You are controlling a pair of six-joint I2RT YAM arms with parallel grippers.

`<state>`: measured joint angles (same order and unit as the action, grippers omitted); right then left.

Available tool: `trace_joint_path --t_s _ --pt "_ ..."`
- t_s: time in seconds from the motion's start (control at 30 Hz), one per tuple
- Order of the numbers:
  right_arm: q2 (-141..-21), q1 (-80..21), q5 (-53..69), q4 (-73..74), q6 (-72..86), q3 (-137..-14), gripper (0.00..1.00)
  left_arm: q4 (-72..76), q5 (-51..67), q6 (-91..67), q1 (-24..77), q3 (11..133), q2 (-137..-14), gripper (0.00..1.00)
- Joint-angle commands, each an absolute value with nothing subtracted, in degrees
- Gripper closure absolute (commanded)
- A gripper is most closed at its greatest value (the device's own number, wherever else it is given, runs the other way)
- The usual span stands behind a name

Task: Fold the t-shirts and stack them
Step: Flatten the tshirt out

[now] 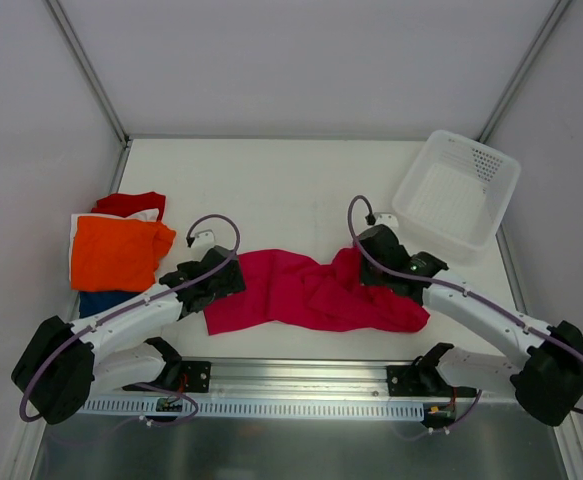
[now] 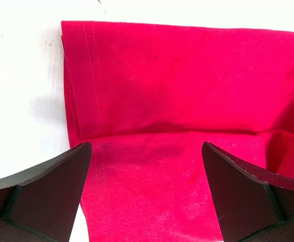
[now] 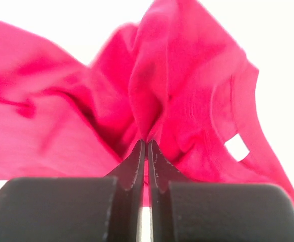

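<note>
A magenta-pink t-shirt (image 1: 311, 292) lies crumpled across the near middle of the table. My right gripper (image 3: 147, 142) is shut on a fold of the magenta-pink t-shirt (image 3: 177, 96) near its collar, where a white label shows. In the top view that right gripper (image 1: 363, 262) sits at the shirt's right end. My left gripper (image 2: 145, 151) is open over the shirt's hemmed left end, its fingers (image 2: 51, 186) wide apart with cloth (image 2: 152, 91) between them. The left gripper (image 1: 221, 277) is at the shirt's left edge. Folded orange, red, white and dark blue t-shirts (image 1: 119, 252) are stacked at the far left.
A white perforated plastic basket (image 1: 458, 190) stands at the back right of the table. A metal rail (image 1: 301, 375) with both arm bases runs along the near edge. Grey walls close in the left, back and right sides.
</note>
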<state>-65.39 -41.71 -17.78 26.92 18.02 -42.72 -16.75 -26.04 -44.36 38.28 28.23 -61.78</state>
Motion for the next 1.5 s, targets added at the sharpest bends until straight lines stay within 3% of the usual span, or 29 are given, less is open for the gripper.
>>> trace_joint_path --t_s 0.0,0.37,0.67,0.97,1.33,1.47 --pt "-61.44 -42.45 -23.37 30.41 13.11 -50.43 1.0 -17.4 -26.81 -45.26 38.76 28.65 -62.14 0.07" --pt "-62.14 -42.45 -24.61 34.28 2.38 -77.93 1.0 -17.49 -27.33 -44.12 38.76 29.09 -58.63 0.08" --pt "-60.21 -42.28 -29.88 36.48 -7.9 -94.99 1.0 -18.02 -29.79 -38.94 38.76 36.29 -53.88 0.08" --pt "-61.34 -42.01 -26.37 32.09 -11.34 -112.75 1.0 -18.19 -28.04 -40.52 38.76 39.72 -52.38 0.1" --pt "-75.75 -40.61 -6.26 29.0 -3.97 -133.22 1.0 -18.11 -24.18 -41.74 38.94 40.6 -51.59 0.12" --pt "-81.73 -36.48 9.62 28.65 5.68 -138.5 1.0 -16.18 -22.06 -40.87 41.39 41.66 -53.08 0.13"
